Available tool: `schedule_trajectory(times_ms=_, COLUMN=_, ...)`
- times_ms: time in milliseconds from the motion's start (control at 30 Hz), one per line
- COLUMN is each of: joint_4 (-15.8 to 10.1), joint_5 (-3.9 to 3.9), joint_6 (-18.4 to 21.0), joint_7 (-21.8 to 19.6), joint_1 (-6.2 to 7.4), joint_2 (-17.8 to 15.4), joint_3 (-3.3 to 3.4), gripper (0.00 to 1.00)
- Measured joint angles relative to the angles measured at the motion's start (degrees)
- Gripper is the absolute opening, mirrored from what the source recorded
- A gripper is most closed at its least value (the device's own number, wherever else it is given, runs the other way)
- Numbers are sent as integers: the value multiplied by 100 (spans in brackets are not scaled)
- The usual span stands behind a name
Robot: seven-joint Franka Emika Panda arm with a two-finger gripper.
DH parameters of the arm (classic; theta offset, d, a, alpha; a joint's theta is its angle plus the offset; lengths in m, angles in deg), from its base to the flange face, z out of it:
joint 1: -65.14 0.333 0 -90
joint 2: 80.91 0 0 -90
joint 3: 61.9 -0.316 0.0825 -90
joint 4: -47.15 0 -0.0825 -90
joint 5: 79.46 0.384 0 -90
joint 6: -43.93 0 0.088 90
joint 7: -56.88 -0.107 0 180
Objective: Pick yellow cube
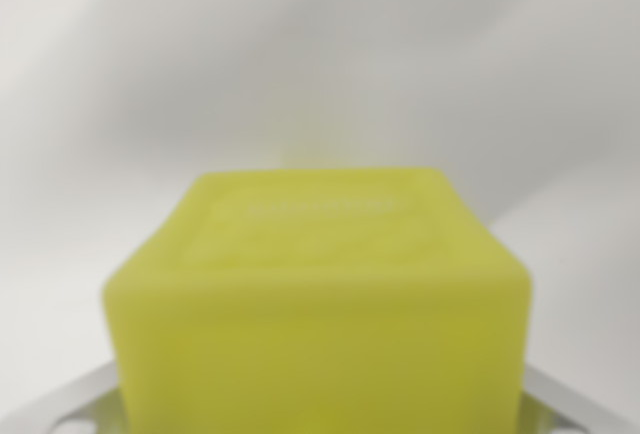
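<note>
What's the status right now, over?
Claw fingers in sight, closed on the cube. Yellow cube very close, blurred, filling the lower view, between the pale metal fingers at the bottom corners. Nothing in the way.

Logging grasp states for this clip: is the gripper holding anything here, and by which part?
Yes, the yellow cube, between the gripper's fingers. The yellow cube fills the blurred wrist view, with pale metal fingers at its lower corners, gripping it from both sides.
</note>
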Motion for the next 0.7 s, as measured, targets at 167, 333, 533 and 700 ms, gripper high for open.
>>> schedule_trajectory(times_ms=167, joint_4=-38, joint_5=-34, joint_6=134, joint_7=-24, joint_1=-6, joint_2=-174, joint_3=0, gripper=0)
schedule_trajectory(times_ms=333, joint_4=-69, joint_5=-65, joint_6=274, joint_7=-45, joint_1=-10, joint_2=-346, joint_3=-1, gripper=0)
schedule_trajectory(times_ms=533, joint_4=-96, joint_5=-97, joint_6=444, joint_7=-68, joint_1=-15, joint_2=-544, joint_3=-1, gripper=0)
schedule_trajectory(times_ms=700, joint_4=-111, joint_5=-123, joint_6=591, joint_7=-85, joint_1=-19, joint_2=-707, joint_3=-2, gripper=0)
